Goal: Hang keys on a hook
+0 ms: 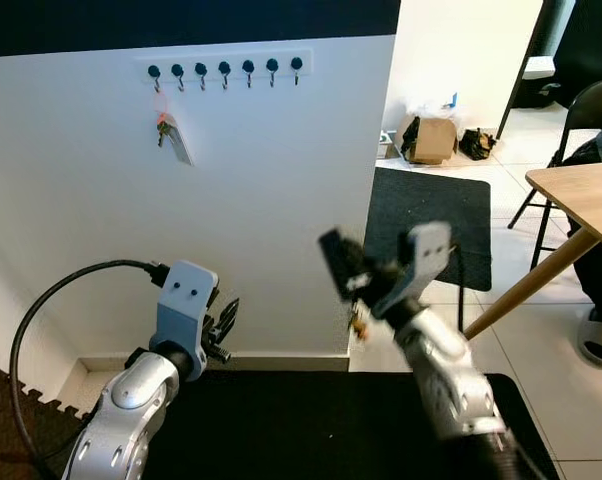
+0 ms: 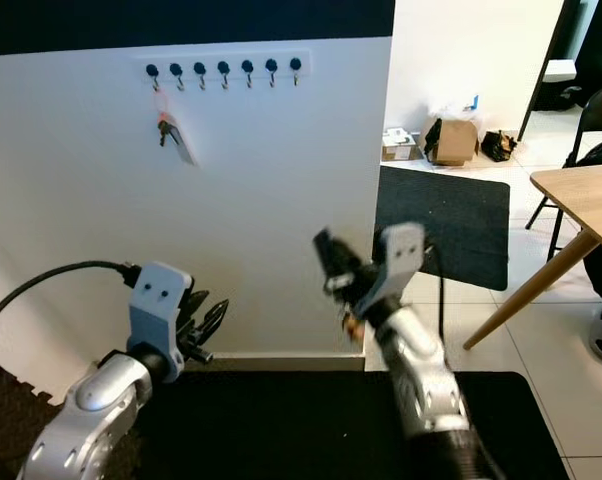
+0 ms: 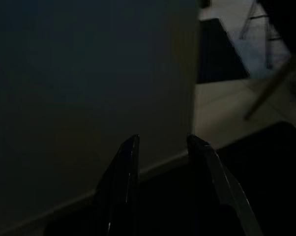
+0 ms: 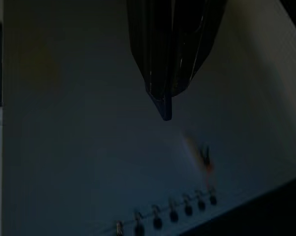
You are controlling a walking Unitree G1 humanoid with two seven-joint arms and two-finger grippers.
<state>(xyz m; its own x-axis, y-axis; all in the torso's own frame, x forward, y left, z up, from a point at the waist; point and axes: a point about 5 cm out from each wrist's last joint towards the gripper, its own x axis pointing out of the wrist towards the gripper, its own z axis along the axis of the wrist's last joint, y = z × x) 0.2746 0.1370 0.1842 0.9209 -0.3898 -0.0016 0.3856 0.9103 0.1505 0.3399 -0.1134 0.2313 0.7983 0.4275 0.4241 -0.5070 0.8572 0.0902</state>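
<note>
Keys are on the white wall, hanging from the hook at the robot's-left end of the hook rail. The wall is the largest surface ahead, and its corner gives way on the right to a tiled floor with a dark mat and the edge of a wooden worktop. The rail sits high on the wall, just under a dark band. It carries seven black hooks in a row, and the other six look bare.

Both silver arms are lifted in front of the wall, well below the rail. The right end effector is raised higher and blurred. In the right wrist view its fingers come together to a single point aimed at the wall below the rail, so they are pressed closed. A small orange-brown speck under it is another bunch of keys, blurred. The left end effector is low near the skirting, its fingers narrowly parted around nothing; I cannot tell whether it is on standby or on the move.

The bunch hangs freely under its own weight, so its long axis runs roughly top to bottom. A reddish loop is at the top over the hook, and a pale tag slants down toward the robot's right. The hanging is not done yet: another bunch is still at the right end effector.
</note>
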